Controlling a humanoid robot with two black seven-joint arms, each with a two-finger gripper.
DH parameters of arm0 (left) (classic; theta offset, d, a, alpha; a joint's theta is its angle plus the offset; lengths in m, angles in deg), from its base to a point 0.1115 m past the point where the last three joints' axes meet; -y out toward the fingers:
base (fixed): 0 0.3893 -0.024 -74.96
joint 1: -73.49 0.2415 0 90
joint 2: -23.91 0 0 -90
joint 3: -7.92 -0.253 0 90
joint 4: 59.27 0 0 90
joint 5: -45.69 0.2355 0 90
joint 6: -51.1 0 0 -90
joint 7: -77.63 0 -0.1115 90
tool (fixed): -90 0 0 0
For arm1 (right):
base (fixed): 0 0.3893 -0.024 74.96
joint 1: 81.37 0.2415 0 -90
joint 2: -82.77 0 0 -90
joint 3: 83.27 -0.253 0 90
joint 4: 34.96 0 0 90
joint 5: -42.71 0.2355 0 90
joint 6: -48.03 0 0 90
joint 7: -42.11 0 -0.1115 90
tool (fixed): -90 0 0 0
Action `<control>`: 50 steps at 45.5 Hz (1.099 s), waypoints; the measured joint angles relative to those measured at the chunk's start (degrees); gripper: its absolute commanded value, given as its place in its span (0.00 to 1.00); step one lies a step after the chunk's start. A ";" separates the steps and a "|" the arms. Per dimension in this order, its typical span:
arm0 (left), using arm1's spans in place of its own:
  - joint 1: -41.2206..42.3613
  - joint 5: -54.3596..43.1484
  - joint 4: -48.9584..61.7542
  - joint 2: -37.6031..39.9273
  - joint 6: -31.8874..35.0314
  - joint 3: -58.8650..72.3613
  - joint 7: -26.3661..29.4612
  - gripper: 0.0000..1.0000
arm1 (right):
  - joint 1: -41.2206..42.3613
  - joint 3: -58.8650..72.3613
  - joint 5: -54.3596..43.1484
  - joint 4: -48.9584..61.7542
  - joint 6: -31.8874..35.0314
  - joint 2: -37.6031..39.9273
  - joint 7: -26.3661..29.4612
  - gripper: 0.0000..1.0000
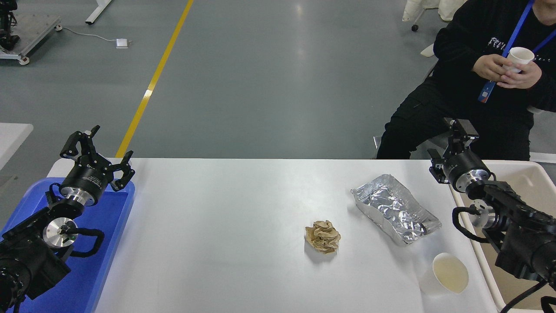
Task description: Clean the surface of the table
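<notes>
fingers of the left gripper [99, 150] splayed open, empty; right gripper [451, 145]: grip state unclear.
the table surface [226, 226] spreads between them, rigid and slick; light crumpled paper [322, 236], thin foil tray [394, 208] and paper cup [447, 274] likely crush easily, so pinch edges.

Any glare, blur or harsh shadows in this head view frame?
Head view: sharp throughout, no motion blur; overhead light glare streaks the grey floor; the foil tray glints brightly; the white table surface is evenly lit, with soft shadows beside the crumpled paper and paper cup.
</notes>
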 measured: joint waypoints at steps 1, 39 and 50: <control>0.00 0.00 0.00 0.00 0.00 0.00 0.00 1.00 | 0.00 0.02 0.00 0.02 0.00 -0.02 0.00 0.99; -0.02 -0.07 0.00 0.00 -0.04 0.08 -0.05 1.00 | 0.04 0.65 -0.43 0.20 0.22 -0.76 -0.07 0.99; -0.02 -0.08 0.00 -0.05 -0.04 0.09 -0.02 1.00 | 2.58 9.93 -1.30 -1.75 0.52 2.08 0.09 0.99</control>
